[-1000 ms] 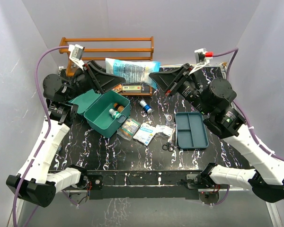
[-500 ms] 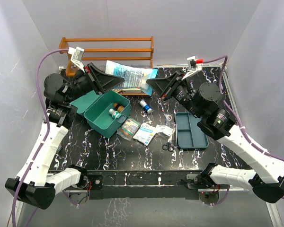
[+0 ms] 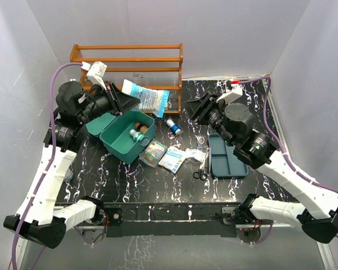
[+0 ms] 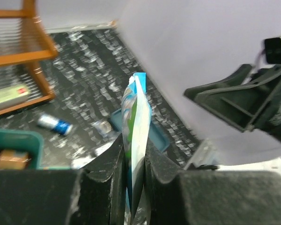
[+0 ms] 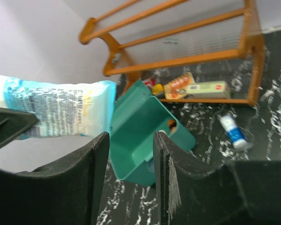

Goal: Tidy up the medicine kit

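Gripping the pouch [image 3: 146, 97] in our left jaws, right jaws open, we should next lower it into the medicine kit [image 3: 119, 147].

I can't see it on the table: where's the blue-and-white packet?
In the top view the packet is at the back left, pinched in the left hand, between the open teal box and the orange rack.

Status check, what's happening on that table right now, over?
Left gripper shut on pouch. Right gripper open, empty. Medicine kit open, bottles inside; insert tray lying apart.
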Controlling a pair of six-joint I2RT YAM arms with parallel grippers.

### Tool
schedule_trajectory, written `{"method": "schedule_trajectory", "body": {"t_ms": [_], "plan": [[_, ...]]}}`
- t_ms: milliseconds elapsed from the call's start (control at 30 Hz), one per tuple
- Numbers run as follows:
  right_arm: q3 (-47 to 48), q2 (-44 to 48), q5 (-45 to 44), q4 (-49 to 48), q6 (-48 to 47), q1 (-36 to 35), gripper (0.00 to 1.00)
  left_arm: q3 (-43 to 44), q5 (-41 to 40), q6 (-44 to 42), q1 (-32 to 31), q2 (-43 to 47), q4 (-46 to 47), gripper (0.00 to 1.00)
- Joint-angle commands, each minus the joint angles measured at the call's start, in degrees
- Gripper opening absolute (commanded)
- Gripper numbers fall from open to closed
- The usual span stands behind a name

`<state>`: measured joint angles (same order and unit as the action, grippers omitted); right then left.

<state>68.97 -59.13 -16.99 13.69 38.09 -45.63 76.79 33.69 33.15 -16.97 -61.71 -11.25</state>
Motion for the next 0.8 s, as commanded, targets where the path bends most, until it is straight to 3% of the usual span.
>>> {"method": "schedule_trajectory", "body": {"t_ms": [0,167,367,567,767], "plan": [[-1.8,-0.4,-6.7,5.1,1.7,0.2,0.41,4.8,-10.8,-20.0,0.3,-1.5,-22.4,0.05],[-4.4,-4.6,-5.6,7.3,0.9,0.3,0.41,7.3,-18.6,-30.6,0.3,-5.1,-32.8,0.06],[-7.0,-11.2,-4.8,10.3,-2.0,0.5,0.39,11.1,-25.1,-36.6,1.5,-11.4,-42.4,0.05],[-10.1,-16.4,-3.3,12.2,-4.3,1.0,0.35,11.3,-22.1,-38.4,6.1,-16.4,-44.2,0.05],[-10.9,-20.0,-2.6,12.1,-6.5,2.3,0.34,8.3,-19.8,-37.9,6.9,-20.8,-43.7,0.05]]}}
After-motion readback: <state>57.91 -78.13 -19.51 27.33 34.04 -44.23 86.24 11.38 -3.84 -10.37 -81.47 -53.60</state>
